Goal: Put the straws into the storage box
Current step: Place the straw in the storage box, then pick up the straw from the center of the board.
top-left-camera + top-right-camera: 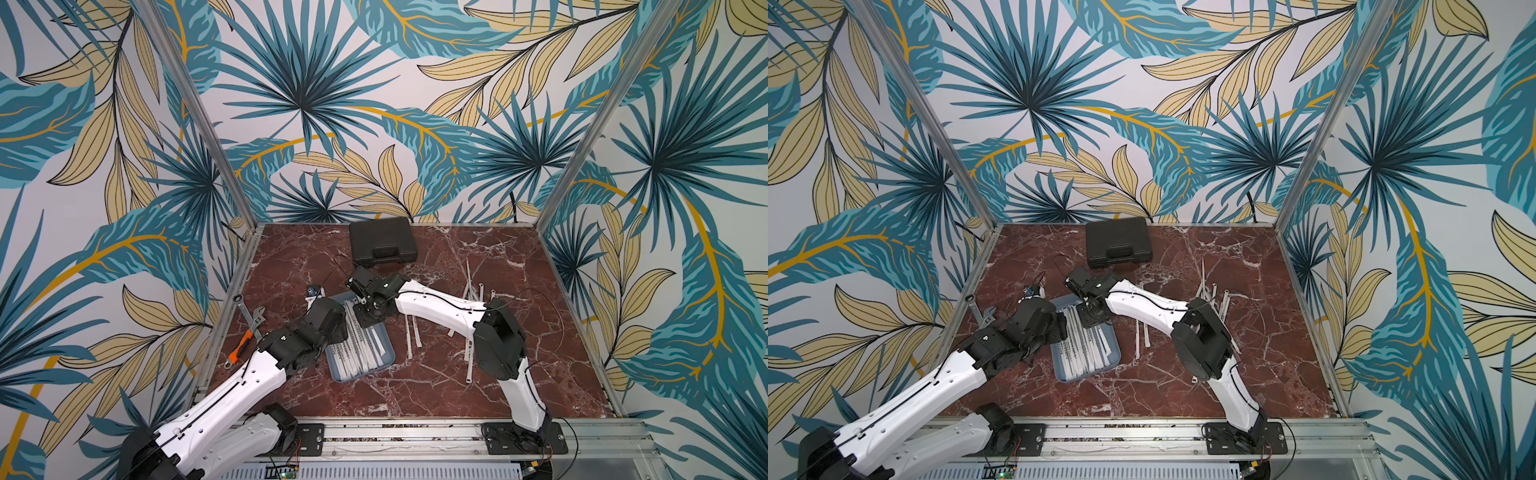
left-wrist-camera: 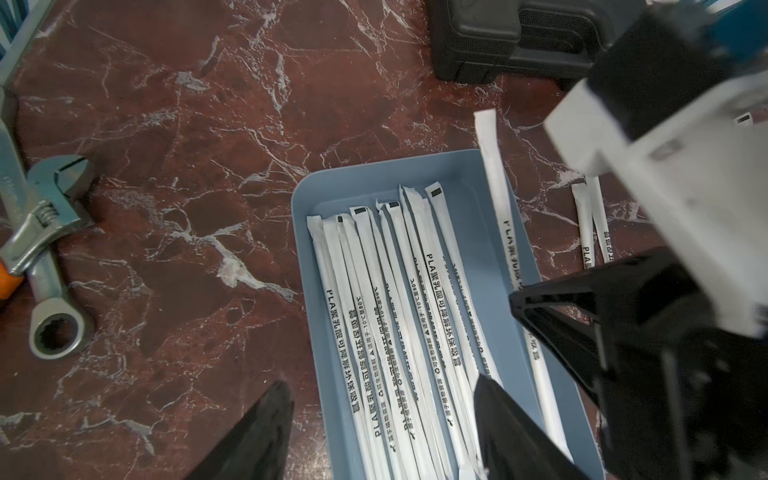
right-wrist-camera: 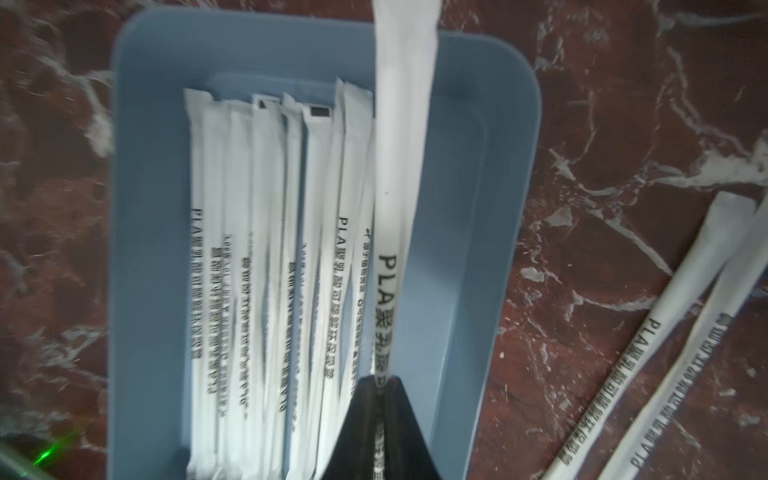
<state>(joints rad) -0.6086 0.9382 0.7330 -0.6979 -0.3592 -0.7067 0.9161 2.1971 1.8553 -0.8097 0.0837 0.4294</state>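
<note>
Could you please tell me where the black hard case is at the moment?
In both top views the black hard case lies closed at the far edge of the table, about mid-width, straight beyond the storage box.

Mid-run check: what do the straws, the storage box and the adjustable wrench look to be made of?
The straws: white matte paper sleeves, creased, with crimped ends and dark print; what is inside is hidden. The storage box: probably plastic, a smooth blue-grey moulding with rounded corners and a soft sheen. The adjustable wrench: a bare grey metal head with a dull shine, likely steel, and an orange and black grip, likely plastic or rubber.
</note>
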